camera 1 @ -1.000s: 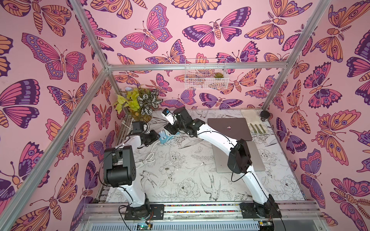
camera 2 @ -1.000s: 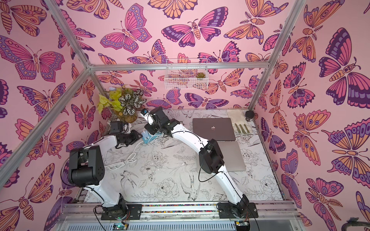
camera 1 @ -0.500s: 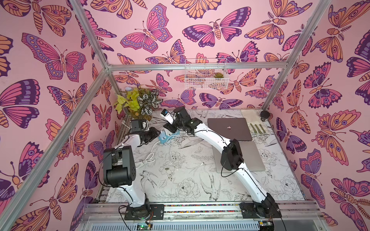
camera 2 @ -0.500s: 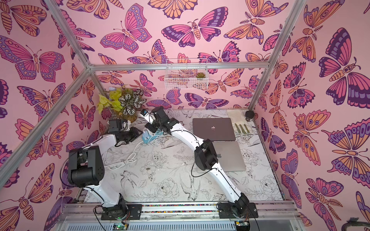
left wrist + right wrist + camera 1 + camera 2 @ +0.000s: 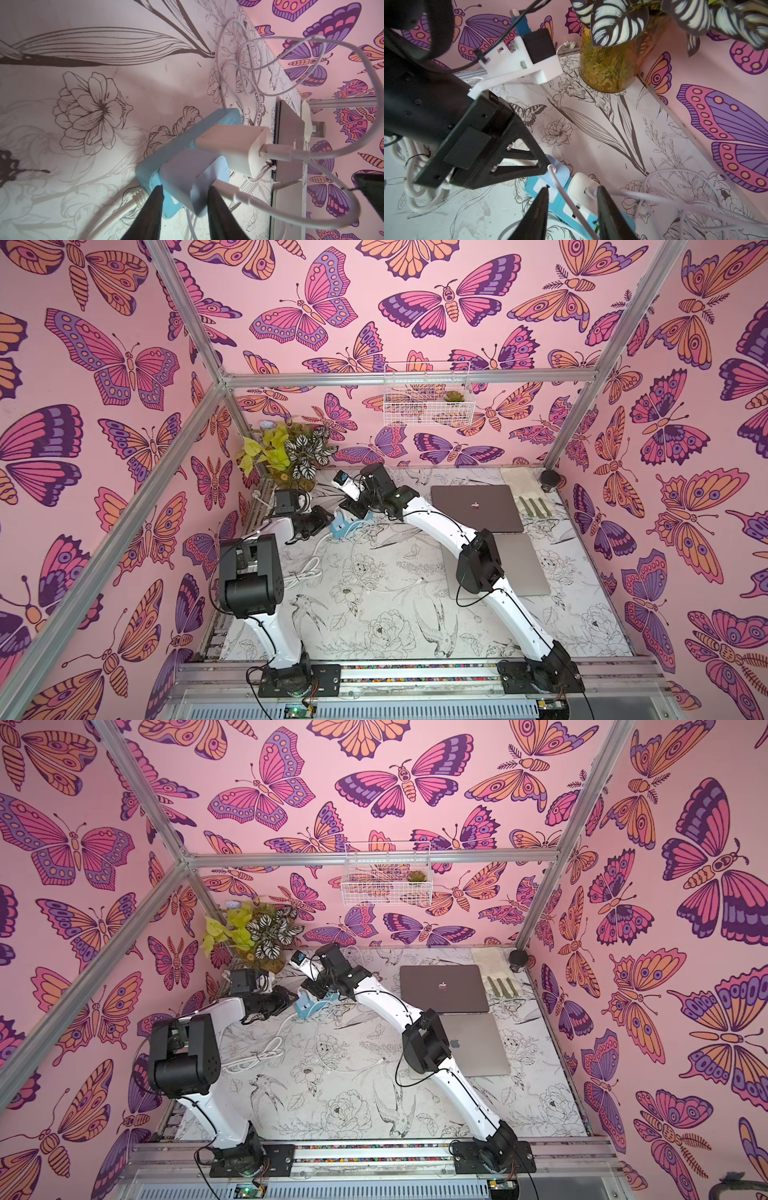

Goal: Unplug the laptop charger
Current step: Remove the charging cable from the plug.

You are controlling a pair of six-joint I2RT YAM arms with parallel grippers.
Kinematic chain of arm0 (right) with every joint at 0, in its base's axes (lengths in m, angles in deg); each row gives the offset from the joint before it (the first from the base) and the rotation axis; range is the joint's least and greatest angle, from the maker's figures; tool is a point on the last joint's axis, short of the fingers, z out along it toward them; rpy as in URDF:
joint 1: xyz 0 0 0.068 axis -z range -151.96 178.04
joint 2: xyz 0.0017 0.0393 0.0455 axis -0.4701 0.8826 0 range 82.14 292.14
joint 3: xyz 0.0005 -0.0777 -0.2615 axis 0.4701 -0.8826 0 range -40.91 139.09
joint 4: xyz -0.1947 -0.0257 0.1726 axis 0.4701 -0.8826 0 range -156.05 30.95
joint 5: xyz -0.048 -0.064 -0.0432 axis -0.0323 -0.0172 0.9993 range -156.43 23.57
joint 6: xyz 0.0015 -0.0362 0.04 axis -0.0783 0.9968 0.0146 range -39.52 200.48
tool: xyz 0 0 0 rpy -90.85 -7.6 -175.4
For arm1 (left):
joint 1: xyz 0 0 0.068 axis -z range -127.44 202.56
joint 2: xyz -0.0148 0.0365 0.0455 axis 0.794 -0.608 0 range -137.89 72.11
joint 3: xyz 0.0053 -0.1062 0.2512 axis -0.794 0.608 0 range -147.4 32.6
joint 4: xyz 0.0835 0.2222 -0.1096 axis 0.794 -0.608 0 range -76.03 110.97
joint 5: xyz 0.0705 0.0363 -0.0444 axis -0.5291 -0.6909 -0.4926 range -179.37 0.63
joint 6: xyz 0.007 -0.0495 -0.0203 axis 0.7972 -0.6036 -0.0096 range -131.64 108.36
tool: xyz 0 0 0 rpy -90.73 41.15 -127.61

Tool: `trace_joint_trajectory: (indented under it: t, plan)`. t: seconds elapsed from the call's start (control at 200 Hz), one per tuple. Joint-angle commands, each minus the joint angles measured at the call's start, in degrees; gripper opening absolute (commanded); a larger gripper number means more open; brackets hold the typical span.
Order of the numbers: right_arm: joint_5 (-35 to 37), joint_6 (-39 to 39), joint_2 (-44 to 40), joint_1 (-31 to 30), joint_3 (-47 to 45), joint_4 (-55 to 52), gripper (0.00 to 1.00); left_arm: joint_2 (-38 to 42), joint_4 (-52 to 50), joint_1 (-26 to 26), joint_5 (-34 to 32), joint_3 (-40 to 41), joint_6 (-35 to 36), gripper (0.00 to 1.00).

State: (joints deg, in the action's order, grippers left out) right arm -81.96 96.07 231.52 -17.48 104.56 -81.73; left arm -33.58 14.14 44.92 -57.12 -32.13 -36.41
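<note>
Laptop charger (image 5: 232, 149) is plugged into the power strip (image 5: 176, 141) at ten o'clock, straddled by the spread right gripper (image 5: 572, 190); the left gripper's (image 5: 184, 188) clench cannot be told. Unpinned, the strip could be dragged along.

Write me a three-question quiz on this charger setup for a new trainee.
1. True or false: the dark laptop and the silver laptop are both closed.
2. How many white chargers sit in the blue power strip? A one, B two, C three.
3. In the right wrist view, what shows between the tips of the right gripper?
Key: 1 true; 2 B; 3 a white cable.
</note>
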Motion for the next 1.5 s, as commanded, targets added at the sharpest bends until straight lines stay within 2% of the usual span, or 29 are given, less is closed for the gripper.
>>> trace_joint_trajectory:
  t: [0.0,0.135,0.215,0.426,0.611,0.716,1.142,1.497]
  plan:
    - [-0.9,1.9,1.2,-0.2,1.5,0.3,0.39,-3.1,-1.5,-0.1,-1.1,0.1,1.6,0.37]
    - [-1.1,2.4,1.7,-0.2,1.6,1.1,0.36,-3.4,-1.6,-0.1,-1.8,0.9,2.1,0.36]
    - [-0.9,2.5,2.5,-0.1,1.9,2.2,0.44,-3.6,-1.6,-0.1,-1.6,0.9,2.4,0.35]
    - [-0.4,3.5,5.5,0.0,4.6,1.7,0.43,-3.6,-1.8,-0.1,-1.2,1.2,2.7,0.34]
    - [-0.6,3.8,5.8,0.1,4.7,1.1,0.29,-3.9,-2.0,-0.1,-0.8,1.1,2.8,0.34]
    - [-0.6,3.3,5.5,0.1,4.6,1.6,0.0,-3.8,-2.1,-0.1,-1.0,1.1,2.7,0.34]
    - [-0.6,2.3,1.6,-0.5,2.9,1.8,0.0,-4.7,-2.9,-0.1,-0.6,0.9,2.7,0.32]
    - [-3.7,-5.6,-2.2,-0.6,4.5,2.1,0.0,-5.0,-3.3,-0.1,-0.9,0.8,2.7,0.32]
